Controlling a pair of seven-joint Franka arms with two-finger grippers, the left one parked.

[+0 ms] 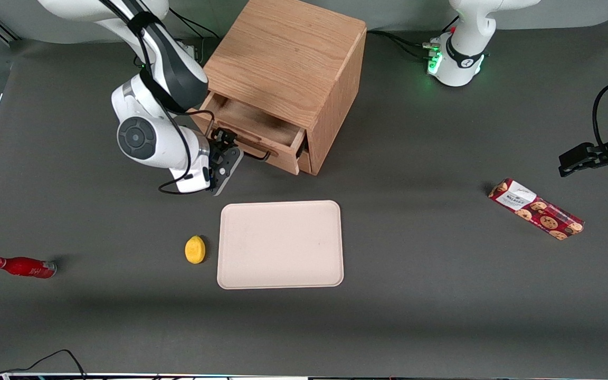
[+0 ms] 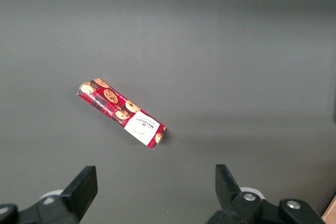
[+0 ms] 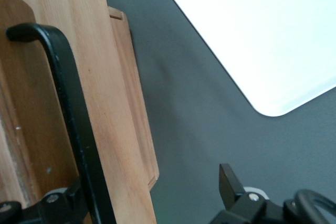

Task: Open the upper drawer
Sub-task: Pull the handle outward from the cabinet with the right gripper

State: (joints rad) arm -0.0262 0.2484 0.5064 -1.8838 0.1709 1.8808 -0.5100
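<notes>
At the cabinet's front in the front view, I read the gripper (image 1: 228,154) at the upper drawer's (image 1: 255,126) dark handle (image 1: 254,152), fingers spread, holding nothing. That drawer stands partly pulled out, interior bare. On the grey table (image 1: 441,295) lie a beige tray (image 1: 281,244), unloaded, and a lemon (image 1: 195,249) just beside it. Through the right wrist view, the handle (image 3: 71,119) sits against one finger (image 3: 71,200); the other stands clear.
</notes>
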